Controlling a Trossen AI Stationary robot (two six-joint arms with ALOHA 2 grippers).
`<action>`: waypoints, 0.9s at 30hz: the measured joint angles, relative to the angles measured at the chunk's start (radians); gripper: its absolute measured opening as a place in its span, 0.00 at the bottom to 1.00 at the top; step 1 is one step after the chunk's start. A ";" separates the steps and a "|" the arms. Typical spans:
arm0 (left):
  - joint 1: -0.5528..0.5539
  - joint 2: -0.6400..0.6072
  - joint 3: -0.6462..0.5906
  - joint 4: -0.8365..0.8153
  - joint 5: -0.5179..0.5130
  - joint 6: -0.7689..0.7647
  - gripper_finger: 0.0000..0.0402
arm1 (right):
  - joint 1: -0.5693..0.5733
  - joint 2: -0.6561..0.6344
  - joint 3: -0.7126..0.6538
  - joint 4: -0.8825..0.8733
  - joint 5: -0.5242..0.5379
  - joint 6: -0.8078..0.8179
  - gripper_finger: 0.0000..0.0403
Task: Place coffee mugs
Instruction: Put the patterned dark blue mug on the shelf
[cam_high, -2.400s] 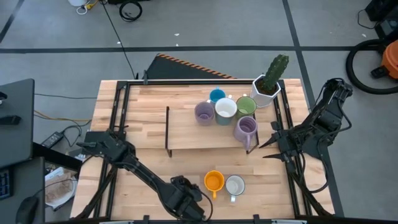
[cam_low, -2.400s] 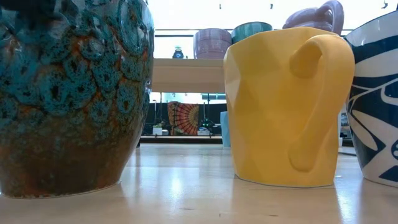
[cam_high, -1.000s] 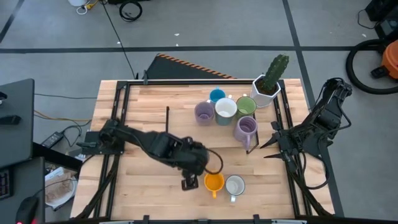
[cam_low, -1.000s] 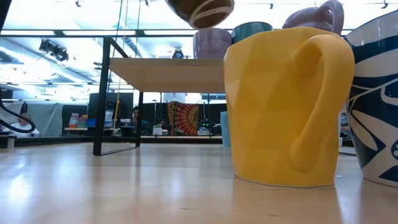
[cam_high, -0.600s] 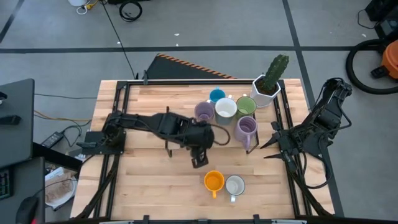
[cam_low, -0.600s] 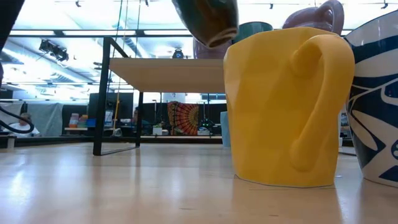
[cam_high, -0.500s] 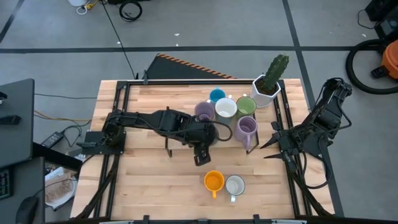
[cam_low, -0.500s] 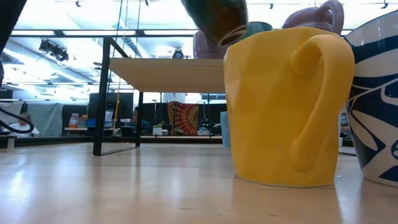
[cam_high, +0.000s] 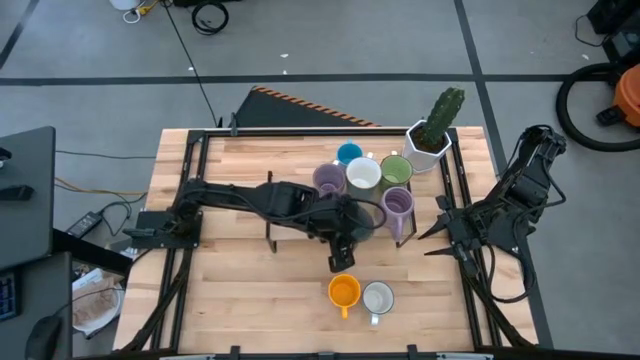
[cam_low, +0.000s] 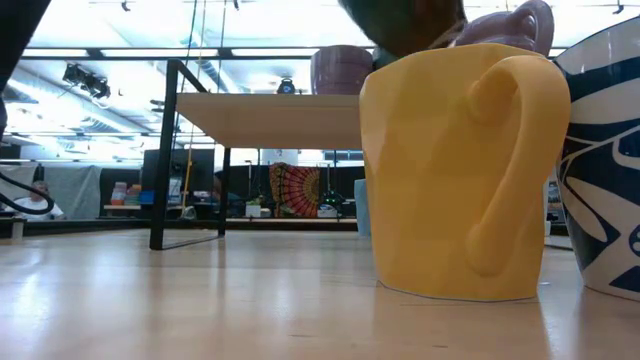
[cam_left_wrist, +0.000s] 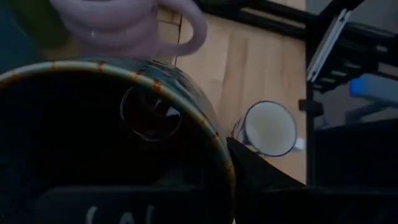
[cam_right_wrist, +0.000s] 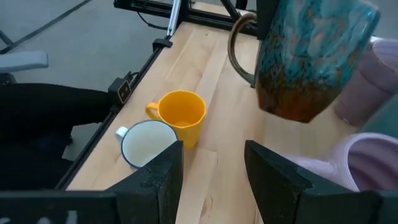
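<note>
- The left gripper (cam_high: 345, 238) is clamped on the rim of a dark brown-black glazed ceramic mug with teal mottling (cam_right_wrist: 311, 56). It carries the mug clear of the wood, tilted, with the handle out to one side.
- The carried mug hangs over the front edge of the raised wooden shelf (cam_high: 300, 205), just beside the lavender-purple ceramic mug (cam_high: 397, 208) at the shelf's right front corner. I judge the bare shelf top to the left of that mug to be the nearest free spot, so the coming move is a short set-down there.
- The left arm is on the job. The right gripper (cam_high: 430, 238) waits at the table's right edge with its jaws apart and holding nothing.
- Mugs counted from above, four on the shelf: a second lavender-purple mug (cam_high: 328, 180), a white mug (cam_high: 362, 176), a green mug (cam_high: 396, 170), and the corner lavender one; a blue mug stands on the table behind the shelf.
- Two on the wooden table (cam_high: 230, 300) in front: an orange-yellow faceted mug (cam_high: 344, 292) and a white-lined mug with a blue pattern (cam_high: 378, 298), touching or nearly so.
- One in the air makes eight.
- One white hexagonal pot with a green cactus (cam_high: 432, 135) stands at the back right.
</note>
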 joint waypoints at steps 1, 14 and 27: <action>0.002 -0.003 0.000 0.007 0.000 -0.001 0.10 | 0.000 0.000 0.000 0.000 0.000 0.000 0.44; 0.010 -0.003 0.000 0.028 -0.026 -0.084 0.10 | 0.000 0.000 0.000 -0.001 -0.005 0.000 0.44; -0.018 -0.003 0.001 -0.154 0.014 -0.129 0.10 | 0.000 0.000 0.000 0.006 -0.009 0.005 0.44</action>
